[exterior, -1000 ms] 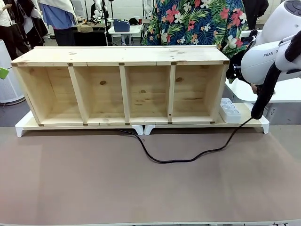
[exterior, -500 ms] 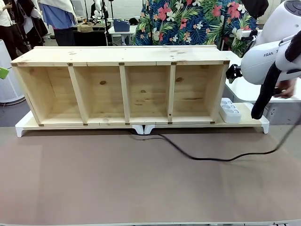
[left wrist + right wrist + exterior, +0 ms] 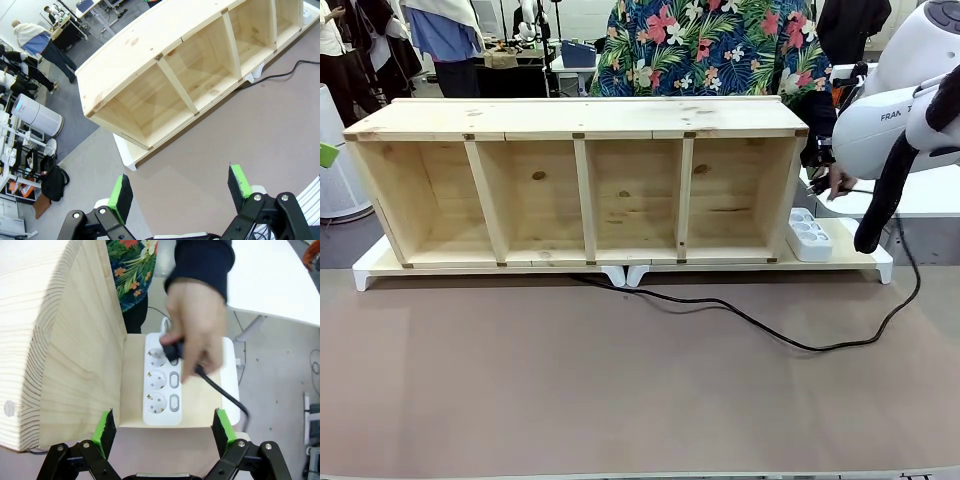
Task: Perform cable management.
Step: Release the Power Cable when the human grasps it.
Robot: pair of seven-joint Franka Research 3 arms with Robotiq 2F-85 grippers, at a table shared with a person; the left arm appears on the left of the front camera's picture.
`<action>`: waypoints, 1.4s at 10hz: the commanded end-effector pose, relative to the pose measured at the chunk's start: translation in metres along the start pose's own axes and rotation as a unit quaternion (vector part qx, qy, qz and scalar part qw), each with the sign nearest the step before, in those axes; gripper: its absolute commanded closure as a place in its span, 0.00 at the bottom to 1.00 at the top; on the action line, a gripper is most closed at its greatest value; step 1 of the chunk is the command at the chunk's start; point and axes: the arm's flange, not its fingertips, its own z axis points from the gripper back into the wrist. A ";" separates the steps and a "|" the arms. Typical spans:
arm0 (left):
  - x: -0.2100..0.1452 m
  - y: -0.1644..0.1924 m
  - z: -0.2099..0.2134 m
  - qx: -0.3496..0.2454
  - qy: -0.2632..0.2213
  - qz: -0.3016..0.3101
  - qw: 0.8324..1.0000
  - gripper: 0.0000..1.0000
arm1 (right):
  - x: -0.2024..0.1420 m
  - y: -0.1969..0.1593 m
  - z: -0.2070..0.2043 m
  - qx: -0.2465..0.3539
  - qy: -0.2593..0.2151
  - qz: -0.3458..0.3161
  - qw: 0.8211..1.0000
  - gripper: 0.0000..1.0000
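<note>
The thin black cable [image 3: 790, 340] comes out from under the wooden shelf's middle, crosses the brown mat and curves up at the right to a person's hand [image 3: 837, 183]. In the right wrist view that hand [image 3: 197, 330] holds the black plug [image 3: 172, 351] over the white power strip [image 3: 161, 387], which lies on the board beside the shelf's end wall. My right gripper [image 3: 164, 427] hovers open just short of the strip. High over the mat's left part, my left gripper [image 3: 180, 187] is open with nothing in it, and a stretch of the cable [image 3: 280, 76] lies far off.
The long wooden shelf [image 3: 580, 180] with several open compartments stands on white risers along the mat's far edge. The power strip [image 3: 810, 235] sits at its right end. A white table [image 3: 280, 280] is behind the strip. My right arm [image 3: 895, 120] hangs over the right end.
The person's hand has carried the cable's plug end from the far right over to the power strip. The cable's slack on the mat has swung rightward into a wide loop.
</note>
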 end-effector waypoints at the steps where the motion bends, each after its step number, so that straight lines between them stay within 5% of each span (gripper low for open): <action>1: 0.000 0.000 0.000 0.001 0.000 0.000 1.000 0.00 | 0.000 0.001 -0.001 0.002 0.002 -0.002 1.000 0.00; 14: 0.000 0.000 0.000 0.001 0.000 0.000 1.000 0.00 | 0.000 0.001 -0.001 0.002 0.002 -0.002 1.000 0.00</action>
